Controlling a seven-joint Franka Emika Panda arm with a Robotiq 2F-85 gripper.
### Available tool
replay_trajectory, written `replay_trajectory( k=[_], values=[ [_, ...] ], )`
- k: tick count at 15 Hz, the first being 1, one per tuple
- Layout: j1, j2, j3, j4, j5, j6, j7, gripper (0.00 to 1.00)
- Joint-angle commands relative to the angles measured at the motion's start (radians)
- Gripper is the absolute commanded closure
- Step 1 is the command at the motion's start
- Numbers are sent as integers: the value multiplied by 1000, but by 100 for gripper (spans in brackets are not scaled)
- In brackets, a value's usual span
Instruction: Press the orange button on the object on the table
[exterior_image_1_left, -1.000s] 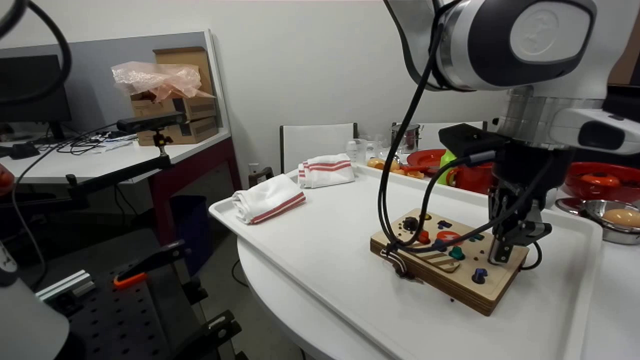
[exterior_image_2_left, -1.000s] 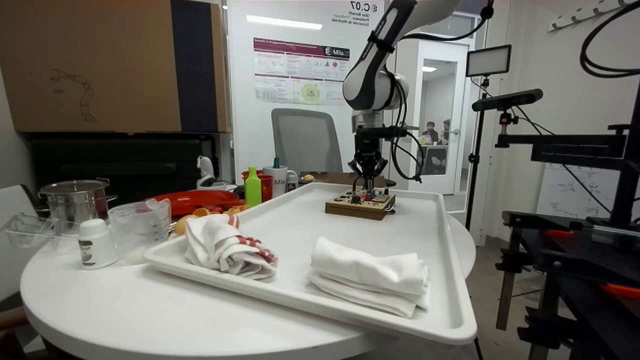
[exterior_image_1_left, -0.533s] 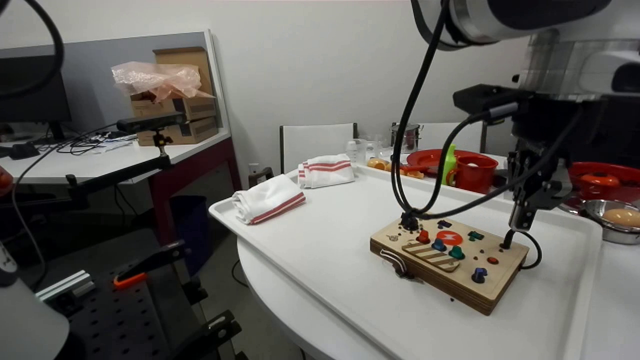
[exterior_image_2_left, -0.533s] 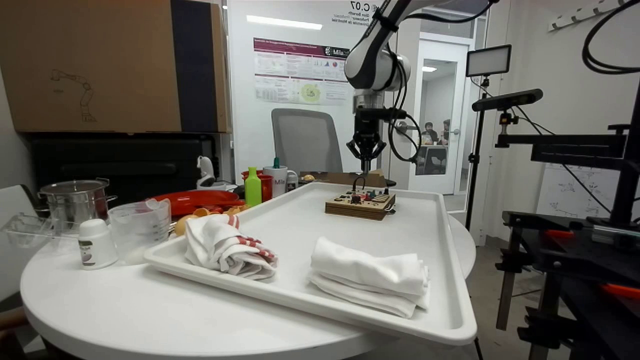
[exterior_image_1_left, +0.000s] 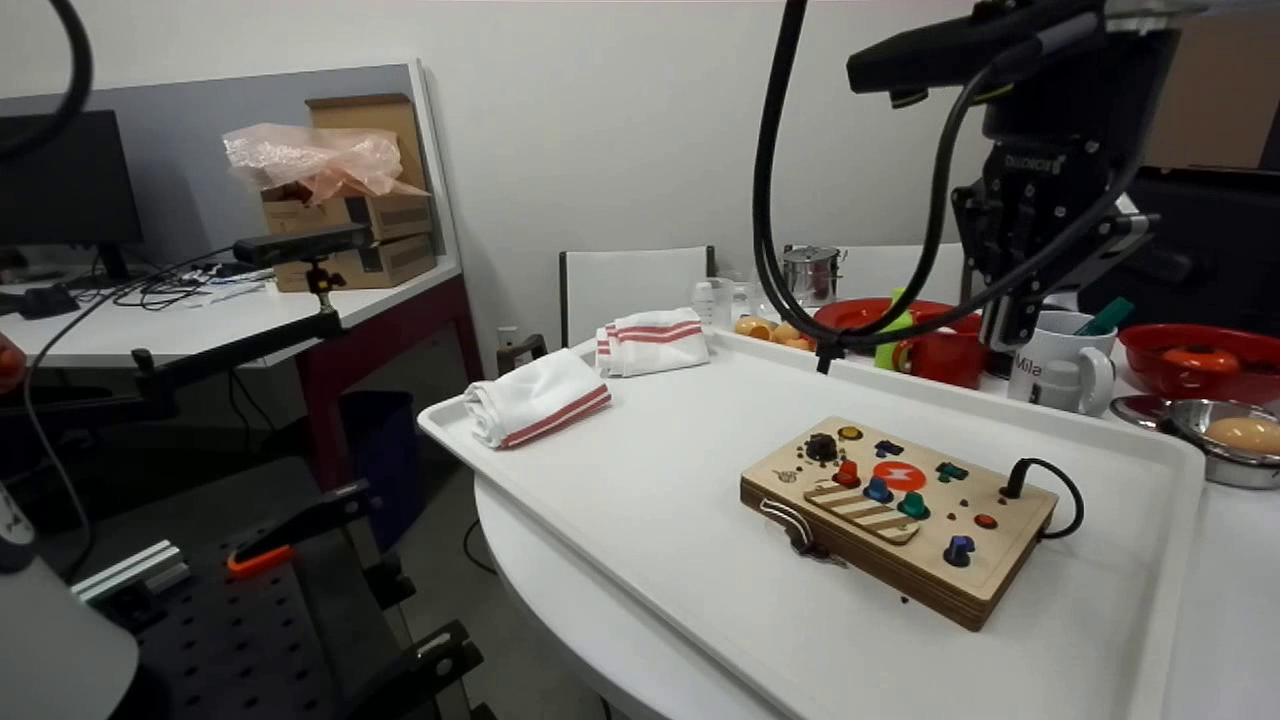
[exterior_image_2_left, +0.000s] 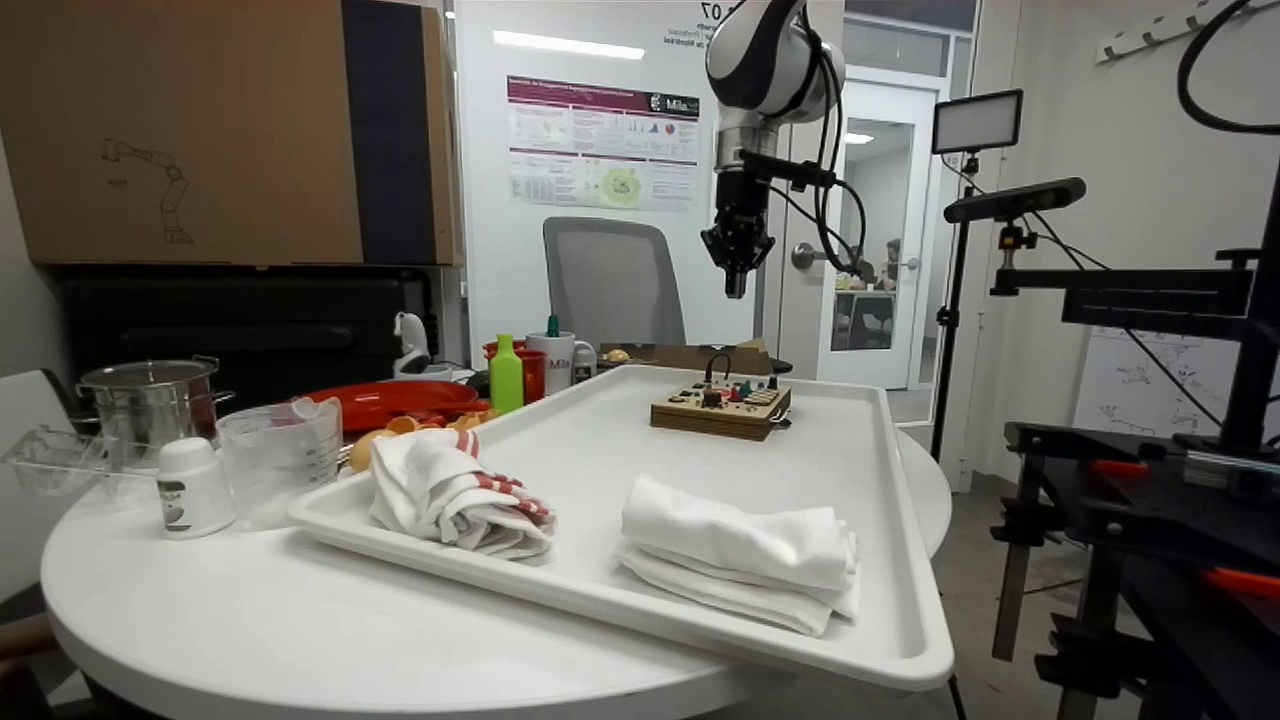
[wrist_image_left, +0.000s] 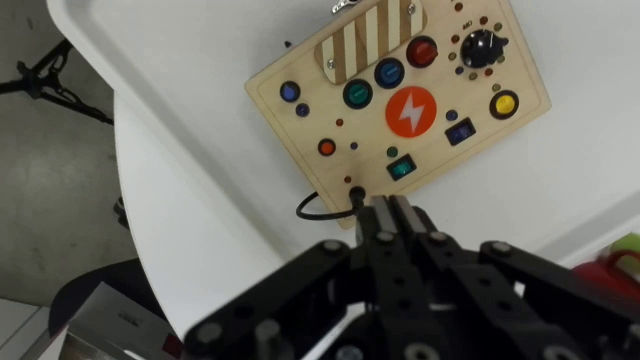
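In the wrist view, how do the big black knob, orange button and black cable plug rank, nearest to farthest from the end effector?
1. Black cable plug: just left of the end effector.
2. Orange button: farther up and left.
3. Big black knob: upper right, across the wooden board.

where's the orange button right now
In the wrist view, the orange button sits near the lower-left edge of the wooden board, between the blue corner knob and the black cable plug, with a tiny blue dot just to its right.
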Motion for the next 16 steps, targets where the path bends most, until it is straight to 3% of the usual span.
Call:
replay_trajectory(
  k=[1,4,5,8,16],
  values=[
    [-10,-117,19,-123,-22,49,-180,63],
    [-14,-154,26,-153,4,58,-277,40],
    [-4,-100,14,-100,-8,41,-218,59],
    [-3,-126,15,-121,-7,41,-249,40],
    [-4,-129,16,-127,-7,43,-254,40]
  ],
)
